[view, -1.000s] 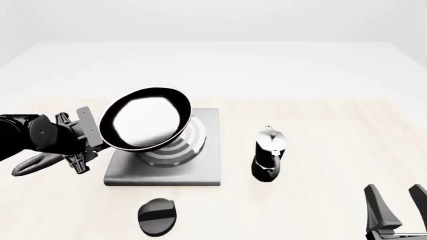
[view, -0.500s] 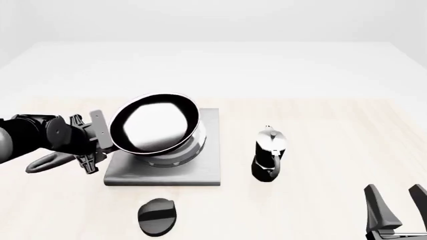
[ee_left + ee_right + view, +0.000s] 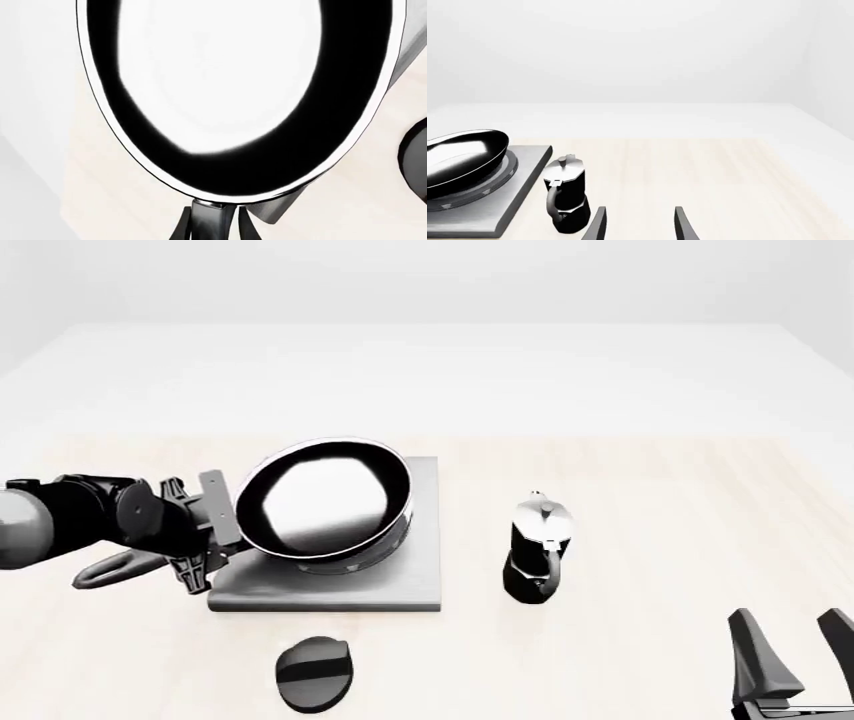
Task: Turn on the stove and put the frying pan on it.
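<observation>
My left hand [image 3: 214, 528] pinches the pan [image 3: 327, 498] handle, tilted over the stove [image 3: 414, 575]; next I level it. Right hand [image 3: 639, 222] spread.

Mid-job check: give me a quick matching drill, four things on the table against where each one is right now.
Things:
1. frying pan
2. black oval knob
3. moka pot
4. right hand

Places:
A. on the table right of the stove
B. open, at the near right corner, away from everything
C. tilted over the burner, handle in the left hand
D. on the table just in front of the stove

Pairs: 1-C, 2-D, 3-A, 4-B
</observation>
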